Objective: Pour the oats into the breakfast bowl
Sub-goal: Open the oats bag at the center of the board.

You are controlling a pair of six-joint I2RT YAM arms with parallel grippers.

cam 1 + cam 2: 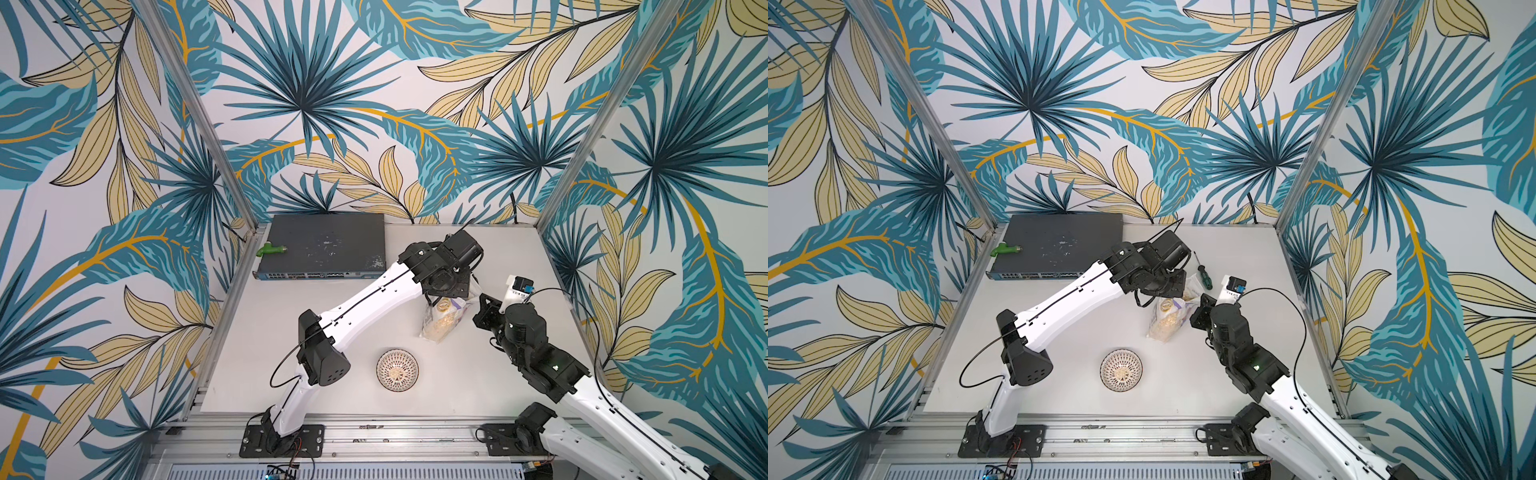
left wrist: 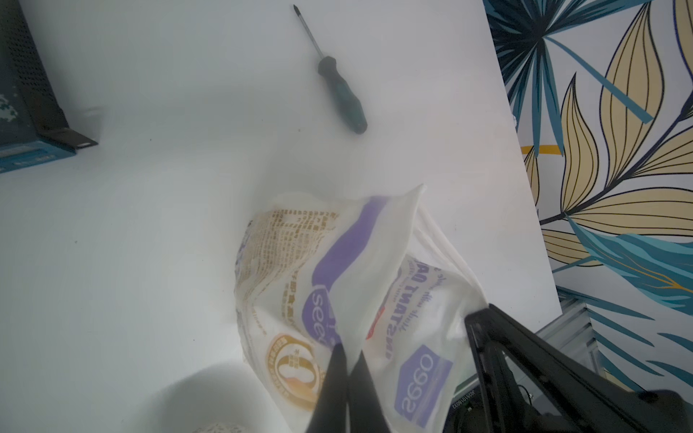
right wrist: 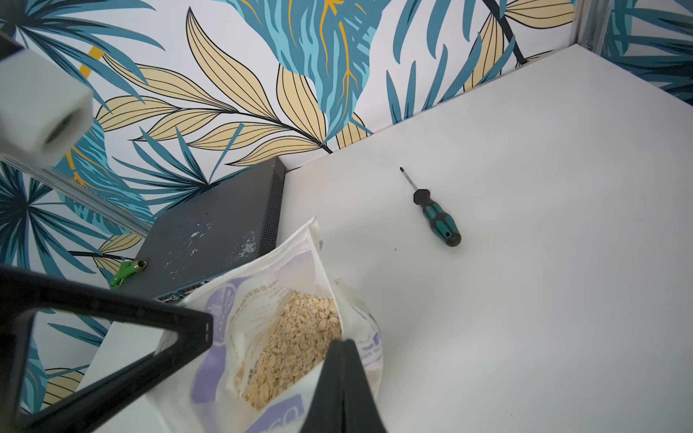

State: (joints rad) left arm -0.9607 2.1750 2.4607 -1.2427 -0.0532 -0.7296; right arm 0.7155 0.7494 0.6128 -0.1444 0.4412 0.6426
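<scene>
The oats [image 3: 296,345] are pale flakes in a clear bag with a white-and-purple label [image 1: 439,323] [image 1: 1168,322] [image 2: 337,285], and its mouth is spread open at the top. In both top views the bag is upright, behind and to the right of the breakfast bowl [image 1: 397,370] [image 1: 1121,370]. That bowl is small and round, with a dark dotted pattern. My left gripper [image 2: 348,354] [image 1: 449,297] is shut on one wall of the bag's mouth, next to the gold emblem. On the opposite lip my right gripper [image 3: 343,343] [image 1: 482,307] is shut too.
A dark network switch [image 1: 324,249] [image 3: 210,247] lies at the back left, with a green fitting [image 1: 270,249] on top of it. A green-handled screwdriver [image 1: 1204,276] [image 2: 341,93] [image 3: 437,217] rests on the white table [image 1: 266,353] just behind the bag. Patterned walls close in three sides.
</scene>
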